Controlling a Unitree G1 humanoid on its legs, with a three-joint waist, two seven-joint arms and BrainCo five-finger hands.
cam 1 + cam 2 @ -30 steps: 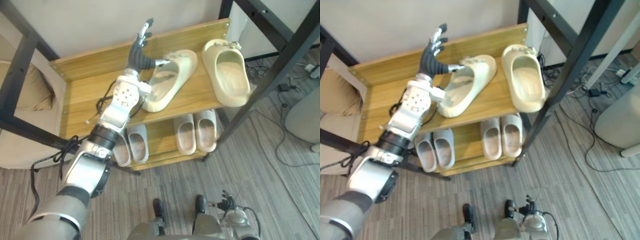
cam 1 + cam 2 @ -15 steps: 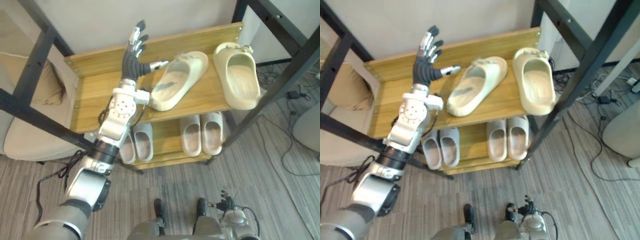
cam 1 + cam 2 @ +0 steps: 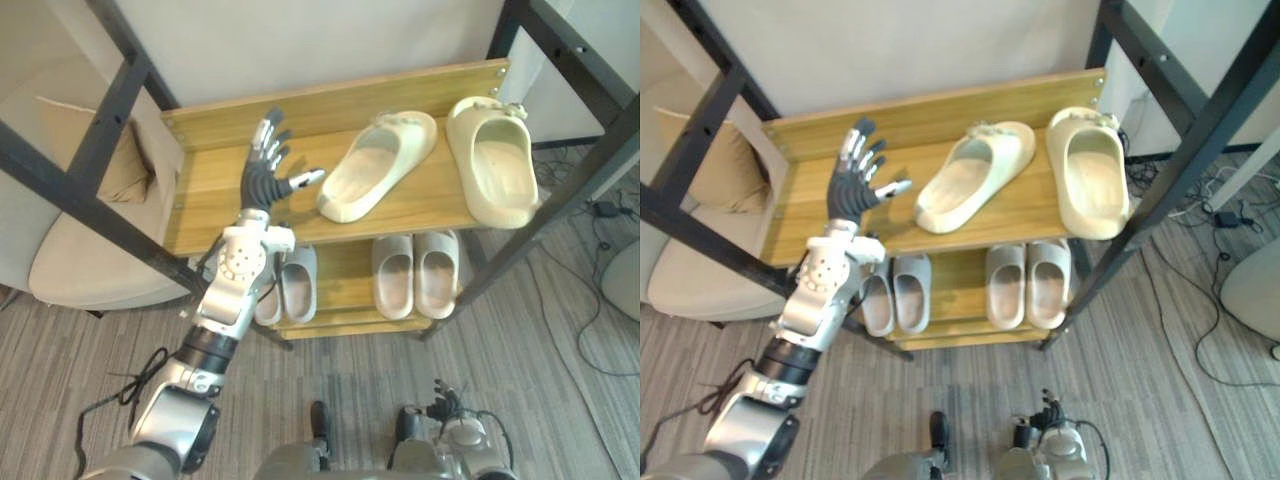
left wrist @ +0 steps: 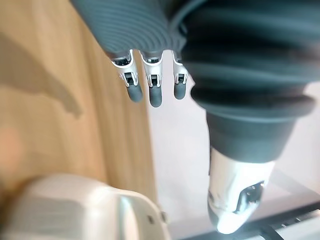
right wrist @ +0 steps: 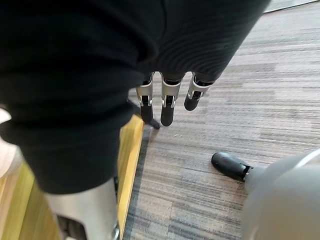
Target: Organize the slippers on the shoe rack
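Atop the shoe rack [image 3: 205, 195] lie two slippers [image 3: 375, 172].

I see two on the shoe rack [image 3: 215, 190] top shelf: askew slipper [image 3: 375, 180] mid-shelf, straight slipper [image 3: 493, 165] at its 3 o'clock, by the right end. My left hand [image 3: 265, 182] is over the shelf at the askew slipper's 9 o'clock, apart. On the lower shelf [image 3: 345, 270]: left pair [image 3: 290, 285], right pair [image 3: 413, 275] at its 3 o'clock.

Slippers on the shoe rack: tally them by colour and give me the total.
Cream slippers: 2
Grey slippers: 2
Beige slippers: 2
Total: 6
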